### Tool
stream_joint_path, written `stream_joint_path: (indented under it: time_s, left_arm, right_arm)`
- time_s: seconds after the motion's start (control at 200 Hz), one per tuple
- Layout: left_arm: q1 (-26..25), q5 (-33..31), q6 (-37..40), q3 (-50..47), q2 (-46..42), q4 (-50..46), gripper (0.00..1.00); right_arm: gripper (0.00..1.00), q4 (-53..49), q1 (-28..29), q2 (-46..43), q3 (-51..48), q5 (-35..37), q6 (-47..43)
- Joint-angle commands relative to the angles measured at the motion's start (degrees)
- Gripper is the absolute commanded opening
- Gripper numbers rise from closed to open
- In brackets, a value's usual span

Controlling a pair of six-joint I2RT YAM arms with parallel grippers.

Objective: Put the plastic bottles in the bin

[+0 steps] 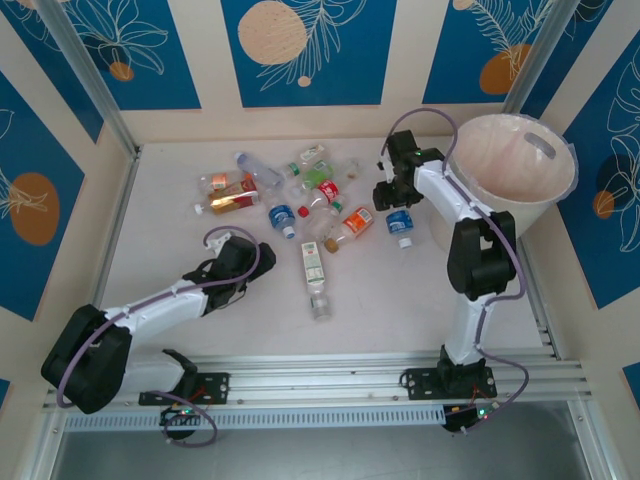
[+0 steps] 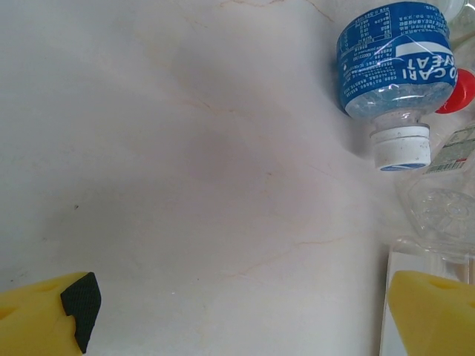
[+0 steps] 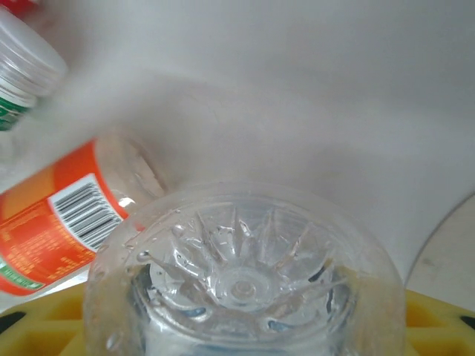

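Two arms reached out over the pale table (image 1: 400, 300). The right gripper (image 1: 394, 203) was clenched on a small clear plastic bottle with a blue label (image 1: 400, 222). It held the bottle just left of the large round pale pink-white plastic bin (image 1: 520, 205), which stood at the far right of the table. In the right wrist view the bottle's ribbed clear base (image 3: 245, 285) faced the camera, with the gripper's yellow fingers (image 3: 438, 322) showing at both lower corners beside it. I could not tell whether this bottle was touching the table or raised off it. Just to its left lay an orange-labelled plastic bottle (image 1: 355, 222) on its side.

The left gripper (image 1: 245, 250) was released, its yellow fingers (image 2: 44, 315) spread wide with nothing but bare table between them. It hung low at the near left edge of the scattered bottles. Beyond it and to the right lay a second blue-labelled bottle with a white cap (image 2: 393, 59). That bottle was on its side with the cap pointing toward the near edge. A red cap (image 2: 456, 90) showed just beside it on the right.

The other bottles lay loose across the middle of the table, well left of the bin. A red-and-yellow-labelled bottle (image 1: 232, 197) was at the left end. A clear bottle with a blue cap (image 1: 258, 172) and two green-labelled bottles (image 1: 318, 175) lay toward the far side. A long white-labelled bottle (image 1: 313, 262) lay nearest the arms.
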Motion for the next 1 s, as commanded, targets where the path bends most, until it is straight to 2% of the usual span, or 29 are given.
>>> stream_joint_path:
  time_s: [0.0, 0.34, 0.58, 0.75, 0.995]
  left_arm:
    - [1.05, 2.30, -0.03, 0.00, 1.14, 1.83, 1.00]
    - [1.10, 3.51, 0.19, 1.00, 2.46, 2.14, 1.00]
    - [1.22, 3.57, 0.36, 0.87, 2.37, 1.87, 1.00]
    - [1.40, 3.60, 0.24, 0.77, 2.34, 1.99, 1.00]
    - [1.56, 3.62, 0.03, 0.47, 2.20, 2.04, 1.00]
  right_arm:
    - [0.48, 3.07, 0.31, -5.13, -2.33, -1.56, 0.88]
    - [0.46, 11.74, 0.37, -22.83, -7.70, -6.81, 1.80]
    - [0.44, 22.72, -2.16, -35.29, -12.01, -5.43, 3.25]
    - [0.44, 28.75, -8.08, -41.33, -13.96, -8.22, 6.82]
    - [0.43, 29.46, -19.45, -43.79, -11.72, -9.85, 11.28]
